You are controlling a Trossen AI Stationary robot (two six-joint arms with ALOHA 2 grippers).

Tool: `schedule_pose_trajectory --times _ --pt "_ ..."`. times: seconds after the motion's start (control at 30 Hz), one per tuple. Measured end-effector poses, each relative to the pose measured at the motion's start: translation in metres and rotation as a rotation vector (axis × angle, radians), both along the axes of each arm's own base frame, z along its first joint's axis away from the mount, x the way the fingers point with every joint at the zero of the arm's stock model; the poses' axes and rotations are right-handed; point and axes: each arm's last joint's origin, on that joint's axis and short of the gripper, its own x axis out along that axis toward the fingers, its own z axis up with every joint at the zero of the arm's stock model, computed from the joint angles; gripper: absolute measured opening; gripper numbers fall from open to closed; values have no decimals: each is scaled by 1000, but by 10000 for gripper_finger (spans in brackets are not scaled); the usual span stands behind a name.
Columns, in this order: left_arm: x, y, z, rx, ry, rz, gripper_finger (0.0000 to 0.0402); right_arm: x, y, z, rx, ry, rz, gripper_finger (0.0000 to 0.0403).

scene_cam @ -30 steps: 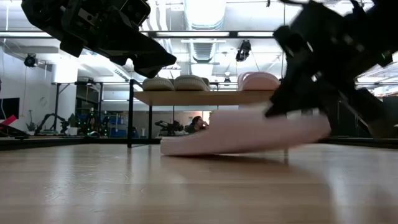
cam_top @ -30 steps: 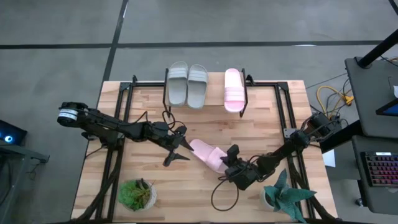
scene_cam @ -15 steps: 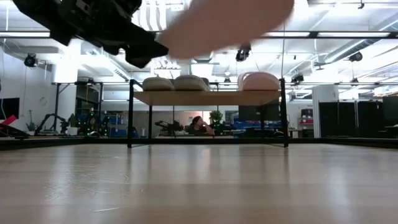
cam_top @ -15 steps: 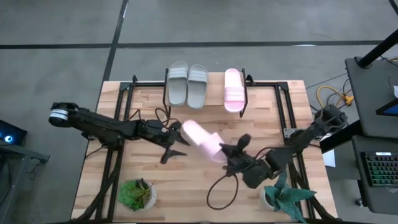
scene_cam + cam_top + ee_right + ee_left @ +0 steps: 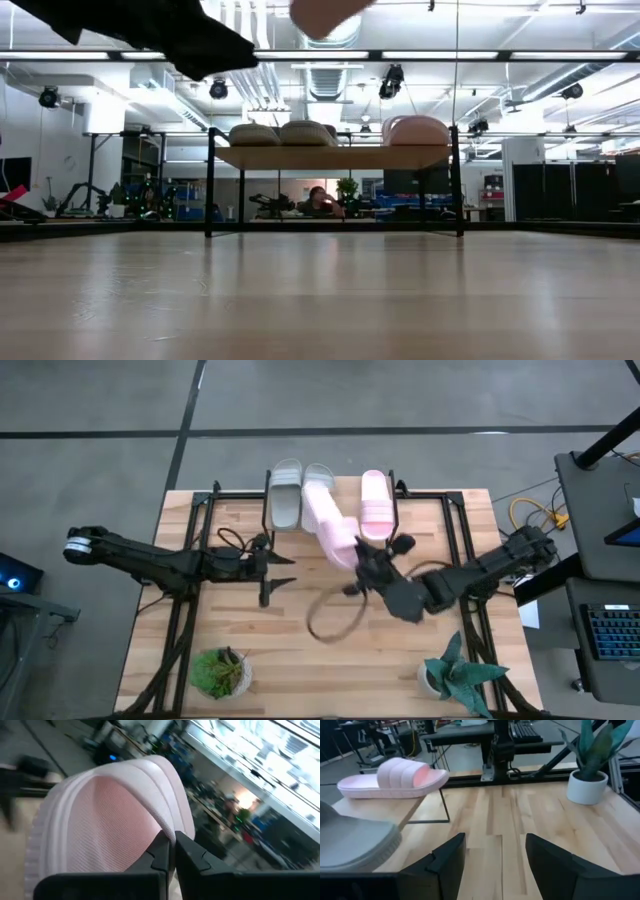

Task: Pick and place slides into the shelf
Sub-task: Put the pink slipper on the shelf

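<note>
Carrying the second light pink foam slide (image 5: 331,528) high above the tabletop (image 5: 330,650), pinched by its ribbed strap in the tightly closed right pincer (image 5: 366,560). Hangs over the front of the low wooden shelf (image 5: 345,525), partly across a pale grey slide (image 5: 286,495). Needs shifting toward the gap beside the pink slide (image 5: 375,505) already placed, levelling the sole, then lowering before release. Left pincer (image 5: 285,570) waits beside the shelf, fingers parted, empty.
</note>
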Motion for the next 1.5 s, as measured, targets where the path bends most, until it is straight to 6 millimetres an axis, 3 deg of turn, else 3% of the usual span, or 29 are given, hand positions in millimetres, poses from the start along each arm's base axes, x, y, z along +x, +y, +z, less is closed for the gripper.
schedule_pose_trajectory --times 0.27,0.63,0.93,1.5 --pt "-18 3 18 6 -75 29 193 24 -52 -10 35 -37 -153 9" --pt "-43 5 37 4 -172 29 193 43 -91 -36 55 -19 -270 9" --pt "-49 6 37 46 -158 35 193 51 -113 -45 19 84 -330 9" --pt "-43 8 29 110 -85 95 193 57 -145 -85 53 229 -384 9"
